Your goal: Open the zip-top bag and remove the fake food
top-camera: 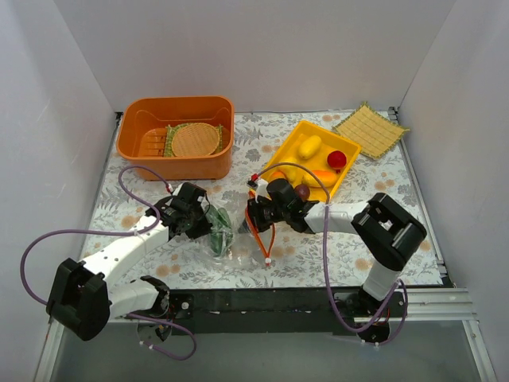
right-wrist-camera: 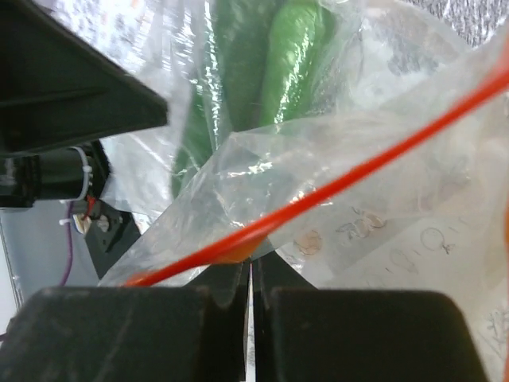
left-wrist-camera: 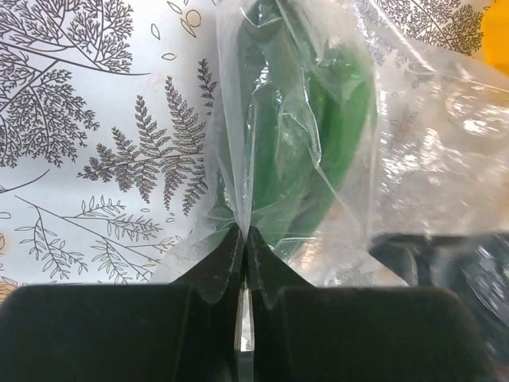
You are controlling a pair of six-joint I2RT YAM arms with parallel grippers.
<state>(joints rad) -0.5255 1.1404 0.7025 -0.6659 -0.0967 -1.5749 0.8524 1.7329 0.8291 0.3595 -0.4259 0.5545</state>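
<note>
The bag [top-camera: 223, 232] lies on the cloth between my two arms, with several green food pieces [left-wrist-camera: 334, 135] inside it. The yellow tray [top-camera: 347, 171], behind the right arm, holds yellow, orange and red pieces [top-camera: 310, 147], plus a dark one at its near edge. The orange tub [top-camera: 175, 169], rear left, holds a round woven mat [top-camera: 196, 140] lying over a green slatted mat [top-camera: 171, 142]. A square straw mat [top-camera: 371, 130] lies flat at rear right, just beside the tray. The top view shows both arms meeting the bag from opposite sides, but only the wrist views show the grips. The left gripper [left-wrist-camera: 243, 243] is closed tight on a fold of clear film beside the green pieces. The right gripper [right-wrist-camera: 250, 267] is closed tight on film right at the red zip strip [right-wrist-camera: 358, 171]. The table carries a fern-printed cloth [top-camera: 262, 143], enclosed by plain white walls [top-camera: 48, 95].
</note>
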